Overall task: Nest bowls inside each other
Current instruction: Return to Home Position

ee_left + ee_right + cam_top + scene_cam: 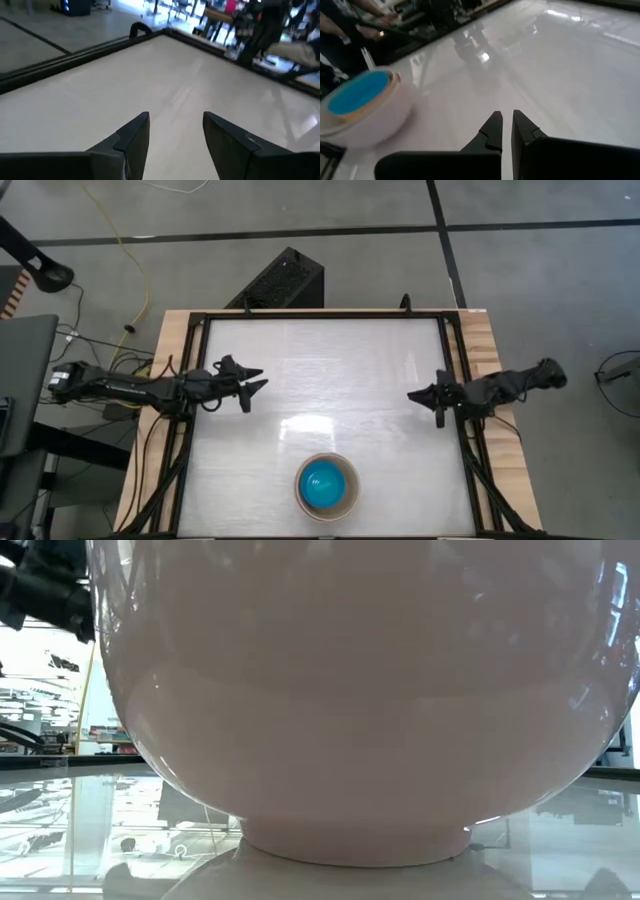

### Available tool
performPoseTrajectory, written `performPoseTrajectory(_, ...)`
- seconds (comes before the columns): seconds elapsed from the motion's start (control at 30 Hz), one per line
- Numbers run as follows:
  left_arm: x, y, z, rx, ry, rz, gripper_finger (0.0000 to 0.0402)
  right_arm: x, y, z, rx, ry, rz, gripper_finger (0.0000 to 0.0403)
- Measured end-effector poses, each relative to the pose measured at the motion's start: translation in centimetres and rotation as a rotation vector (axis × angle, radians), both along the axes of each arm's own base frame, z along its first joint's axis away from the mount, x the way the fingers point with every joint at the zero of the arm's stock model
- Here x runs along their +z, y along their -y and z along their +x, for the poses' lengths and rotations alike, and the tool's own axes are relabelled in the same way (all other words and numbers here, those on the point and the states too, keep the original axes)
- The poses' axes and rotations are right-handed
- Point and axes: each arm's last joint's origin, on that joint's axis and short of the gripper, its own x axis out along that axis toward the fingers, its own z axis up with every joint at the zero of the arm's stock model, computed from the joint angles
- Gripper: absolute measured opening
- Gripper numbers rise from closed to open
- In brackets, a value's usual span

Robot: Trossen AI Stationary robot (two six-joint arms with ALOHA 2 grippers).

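The bowls stand as one nested stack point(327, 484) near the table's front edge, a little right of the middle: a cream-white outer bowl with a blue bowl showing inside it. The right wrist view shows the stack point(362, 107) too, and its white wall point(370, 690) fills the low view, resting on its foot ring. My left gripper point(258, 378) hovers open at the table's left side, with nothing between its fingers point(135, 135). My right gripper point(412, 396) is shut and empty at the table's right side, seen also in its wrist view point(504, 122).
A dark frame point(320, 315) runs round the white tabletop. A black box point(280, 280) stands on the floor behind the far edge. People and furniture show beyond the table in the wrist views. Open tabletop lies between the two grippers.
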Motion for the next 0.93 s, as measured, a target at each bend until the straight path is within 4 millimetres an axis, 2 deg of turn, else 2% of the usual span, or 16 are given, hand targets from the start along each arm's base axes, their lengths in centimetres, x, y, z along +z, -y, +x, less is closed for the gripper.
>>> performPoseTrajectory(0.07,-0.7,-0.1,-0.3,0.008,0.025,-0.006,0.0173,-0.6,0.0,0.2,-0.001,-0.015,0.002,0.0013)
performPoseTrajectory(0.3,-3.4,-0.4,-1.4,0.03,0.047,-0.029,0.0173,-0.5,0.4,0.3,-0.03,-0.008,-0.014,0.0013)
performPoseTrajectory(0.63,-4.2,-0.7,-1.6,0.053,-0.031,-0.001,0.0173,-0.5,1.0,0.3,-0.121,-0.015,-0.031,0.0013)
performPoseTrajectory(0.93,-6.2,-0.8,-2.3,0.104,-0.219,-0.074,0.0173,-0.6,1.3,0.2,-0.184,-0.016,0.013,0.0013)
